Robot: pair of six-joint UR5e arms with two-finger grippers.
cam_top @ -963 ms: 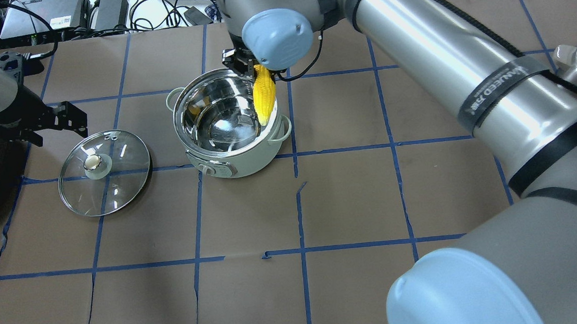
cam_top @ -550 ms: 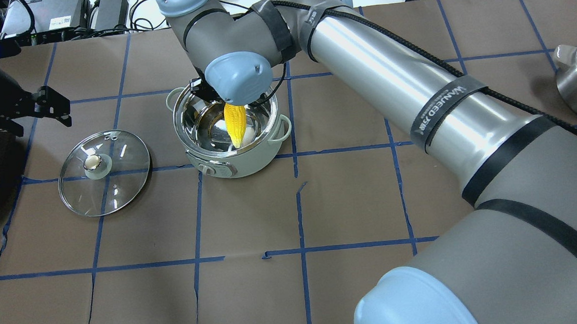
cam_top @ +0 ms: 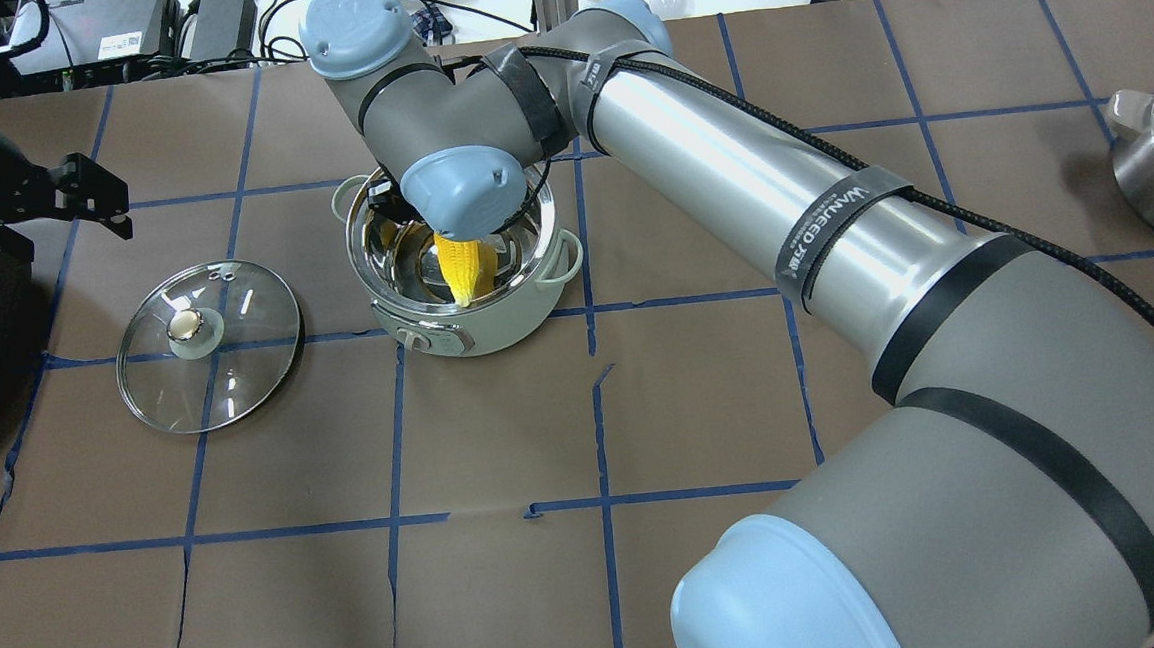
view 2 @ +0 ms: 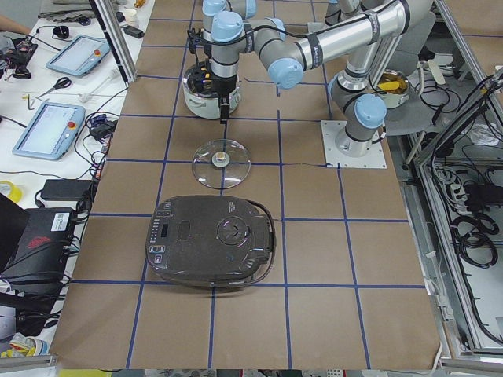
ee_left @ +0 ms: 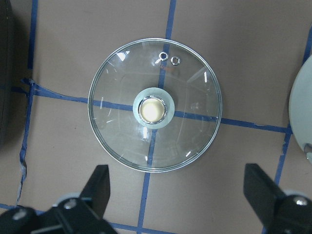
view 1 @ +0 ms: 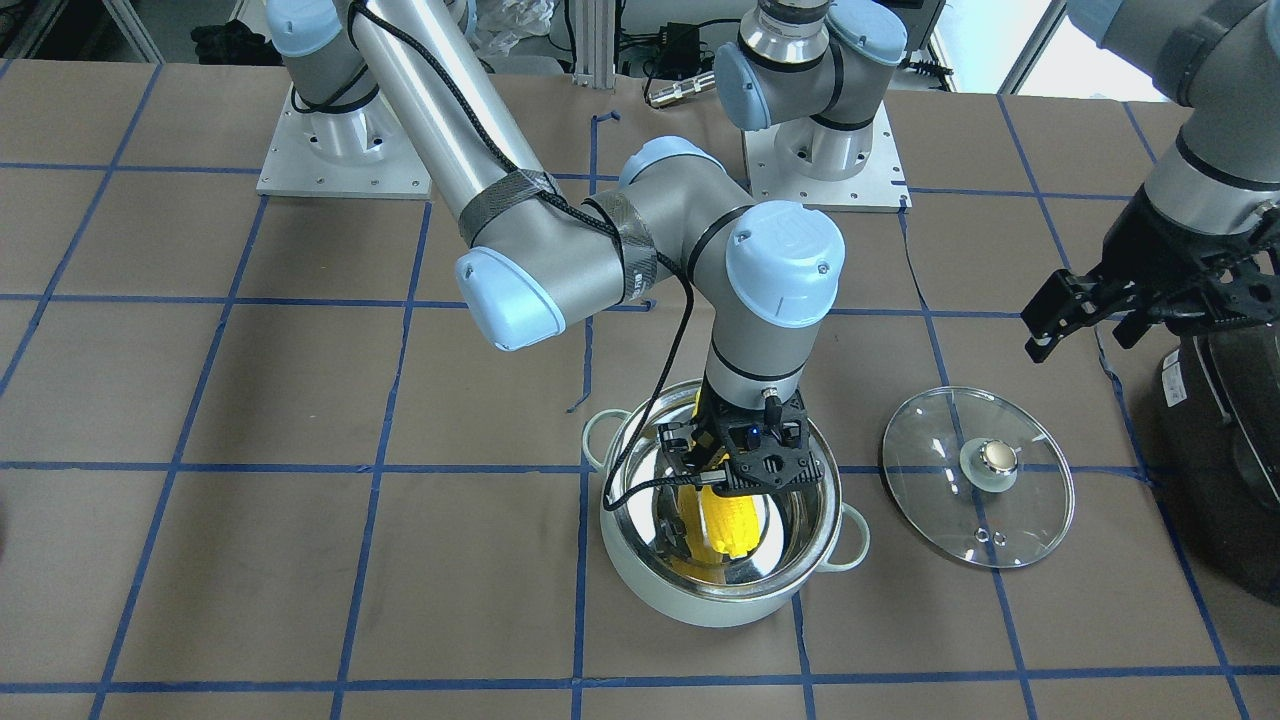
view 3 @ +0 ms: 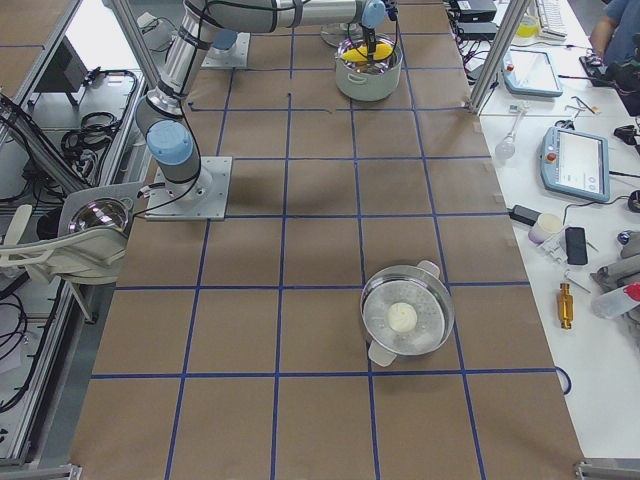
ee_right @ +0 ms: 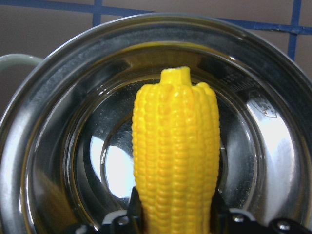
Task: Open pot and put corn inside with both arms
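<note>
right fingers (ee_right: 135, 204): pinching the narrow end of the corn (cam_top: 460, 266), one on each side, parked right over the mouth of the pot (cam_top: 477, 322)
corn: hanging stem-end down inside the shiny steel of the pot, stem end slanting toward 6 o'clock in the overhead view; honestly can't tell if the stem end touches the bottom
pot: open, sitting on the worktop (cam_top: 544, 436) with a loop handle poking out on either side
lid (cam_top: 239, 375): lying flat on the worktop, knob (cam_top: 187, 328) up, somewhere between 8 and 9 o'clock from the pot in the overhead view, near it but not touching
left fingers (ee_left: 100, 183): spread wide, hovering at about 11 o'clock from the lid in the overhead view; my left wrist cam looks straight down on the lid
black cooker (view 2: 212, 239): out past the lid at 9 o'clock
steel steamer pan (view 3: 405, 320): way off at 3 o'clock, well apart from the pot, with a white lump (view 3: 402, 317) in it
</note>
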